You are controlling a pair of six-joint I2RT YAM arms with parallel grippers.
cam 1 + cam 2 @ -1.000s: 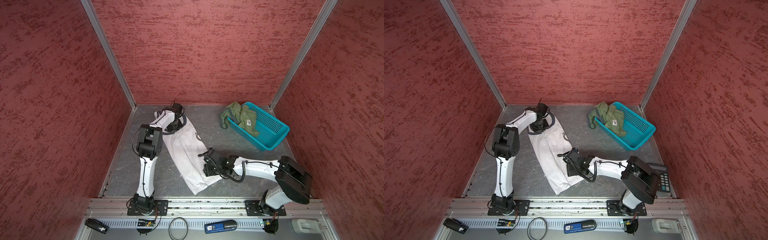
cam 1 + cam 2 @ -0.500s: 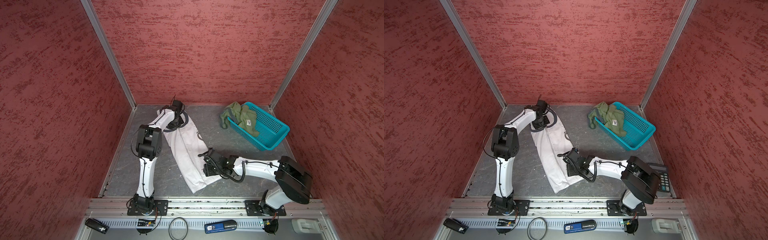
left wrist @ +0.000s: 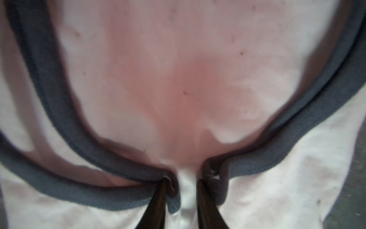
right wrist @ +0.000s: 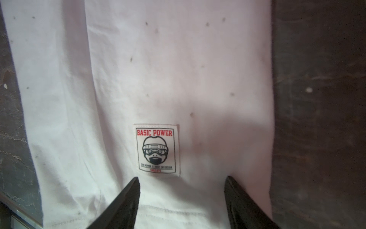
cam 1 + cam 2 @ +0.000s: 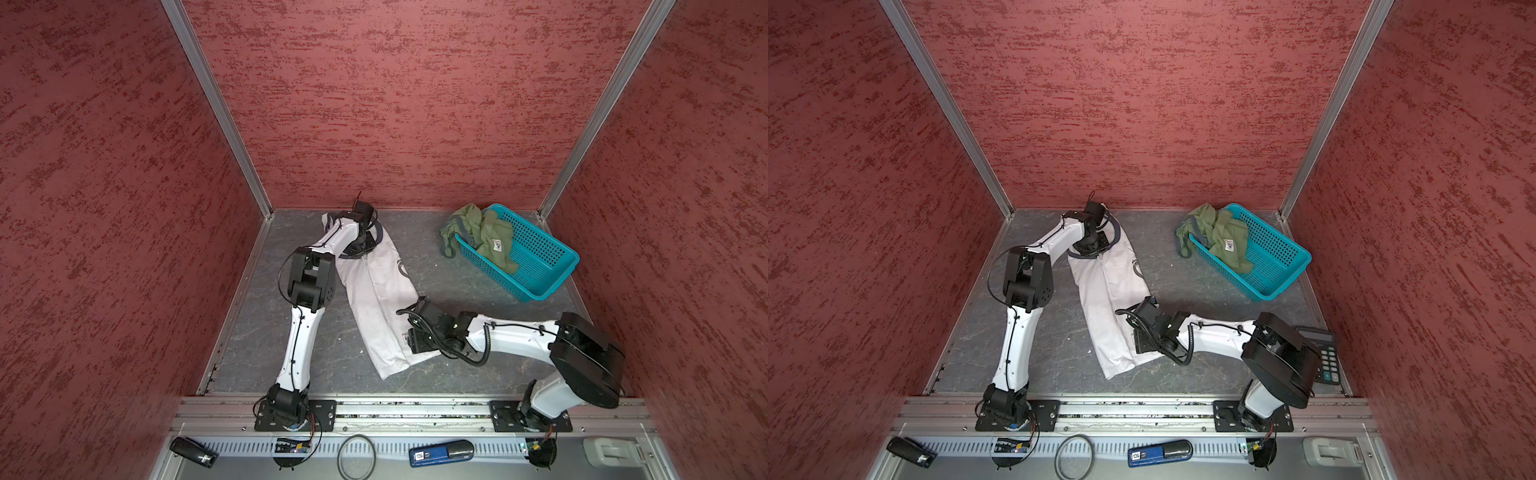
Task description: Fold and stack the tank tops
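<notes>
The white tank top [image 5: 374, 299] [image 5: 1108, 299] lies folded into a long strip on the grey table, running from back to front. My left gripper [image 5: 360, 247] [image 3: 181, 179] is down on its strap end. The jaws stand a little apart, with a white fold and the dark trim [image 3: 122, 170] lying between them. My right gripper [image 5: 409, 337] [image 4: 182, 177] is open wide and presses on the cloth near the hem, just in front of a sewn label [image 4: 157, 149]. The olive green tank top [image 5: 490, 237] [image 5: 1225, 237] is bunched over the edge of the basket.
The teal mesh basket [image 5: 540, 297] stands at the back right. A calculator [image 5: 1323, 353] lies at the right edge behind my right arm. Red walls enclose the table on three sides. A blue-black device [image 5: 440, 453] and a black cylinder [image 5: 193, 451] lie on the front rail.
The left gripper shifted the strap end of the white top slightly, narrowing the cloth there, and its jaws have parted. The right arm has not moved.
</notes>
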